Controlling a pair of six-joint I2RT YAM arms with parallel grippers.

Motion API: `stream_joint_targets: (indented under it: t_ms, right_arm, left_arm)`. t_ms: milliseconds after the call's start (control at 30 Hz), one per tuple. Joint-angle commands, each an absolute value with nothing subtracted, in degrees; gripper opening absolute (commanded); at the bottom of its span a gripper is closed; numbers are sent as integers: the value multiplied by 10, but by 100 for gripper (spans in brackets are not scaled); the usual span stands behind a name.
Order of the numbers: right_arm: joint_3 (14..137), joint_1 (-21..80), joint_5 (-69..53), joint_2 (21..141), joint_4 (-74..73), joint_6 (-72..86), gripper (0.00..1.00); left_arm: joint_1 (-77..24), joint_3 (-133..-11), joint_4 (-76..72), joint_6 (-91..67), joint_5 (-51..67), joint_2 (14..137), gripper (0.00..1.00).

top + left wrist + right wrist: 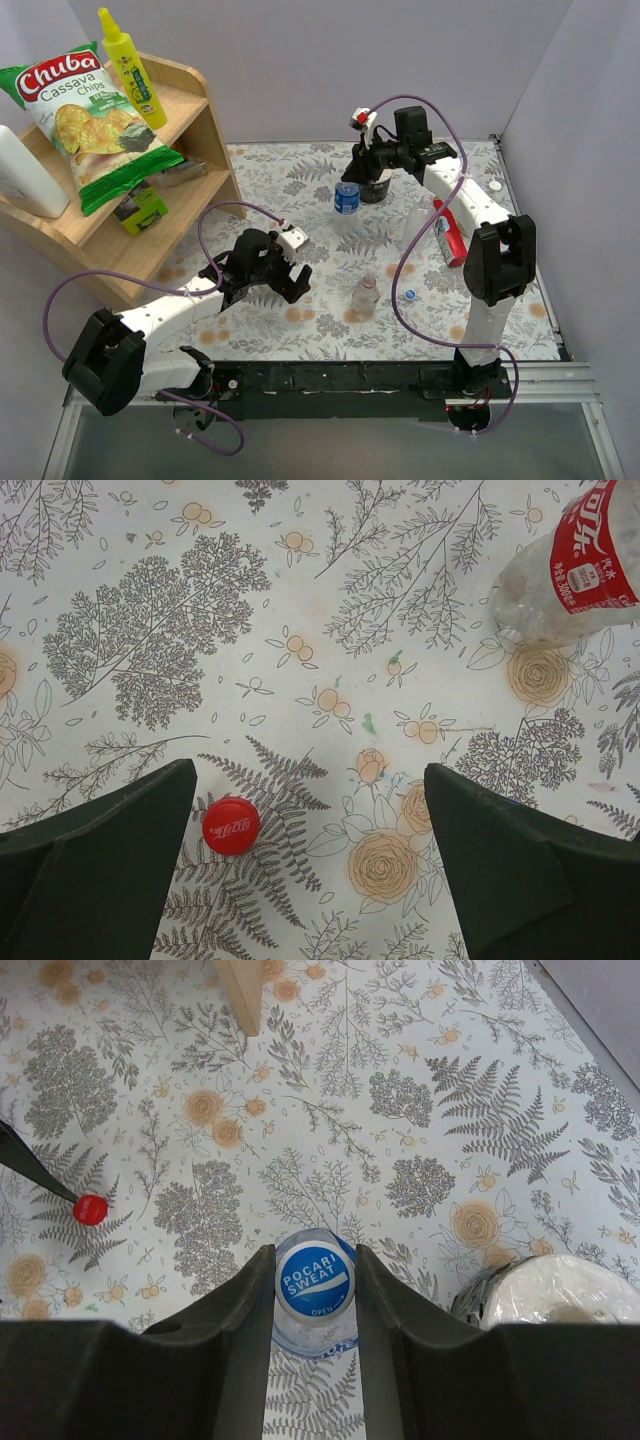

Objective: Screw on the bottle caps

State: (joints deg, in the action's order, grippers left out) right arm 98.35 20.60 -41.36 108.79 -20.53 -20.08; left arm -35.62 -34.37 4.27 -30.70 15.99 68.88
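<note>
The left claw (310, 780) hangs released over the flowered worktop (300, 610), its two dark fingers (100, 870) spread wide at the lower corners of its wrist view. The red cap (231, 825) lies flat on the worktop between them. It sits just beside the finger at lower left without touching it, and well apart from the other finger. A clear bottle (570, 565) with a red label fills the upper right corner of that view.

The right claw (314, 1260) is clenched on the blue Pocari Sweat cap (314, 1282), one finger pressed to each side of it. This cap sits on top of a blue-labelled bottle (347, 200), which stands at the middle of the overhead view towards the far side of the worktop. A dark tub (560, 1300) with pale contents is just beside it at the lower right of the right wrist view. The red cap shows again at the left edge of that view.

In the overhead view a loose blue cap (410, 295) lies on the worktop right of the clear bottle, near it but not touching. A wooden shelf (200, 150) at upper left holds a chips bag (90, 120) and a yellow squeeze bottle (133, 70).
</note>
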Motion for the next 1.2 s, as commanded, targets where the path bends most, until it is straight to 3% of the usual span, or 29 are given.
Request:
stream_joint_targets:
  t_ms: [0, 167, 200, 233, 667, 733, 900, 1167]
  right_arm:
    - [972, 200, -421, 1057, -198, -213, 24]
    - [971, 200, -414, 1051, -204, -225, 47]
    - [972, 200, -414, 1050, -204, -225, 60]
    - [972, 200, -412, 1050, -204, -225, 63]
    - [976, 200, -408, 1052, -202, -223, 68]
    - [981, 200, -406, 1049, -200, -221, 80]
    - [997, 191, -331, 999, -214, -219, 91]
    - [748, 68, -355, 779, -135, -200, 96]
  left_arm:
    - [-354, -340, 31, -298, 174, 673, 98]
    - [-354, -341, 30, -292, 178, 673, 98]
    - [-354, -341, 30, -291, 182, 673, 98]
    - [-354, -341, 29, -292, 182, 673, 98]
    - [-354, -343, 27, -294, 195, 681, 98]
    - [-354, -344, 26, -294, 196, 682, 98]
    - [-348, -357, 47, -291, 187, 692, 98]
    - [-341, -426, 92, -290, 198, 751, 98]
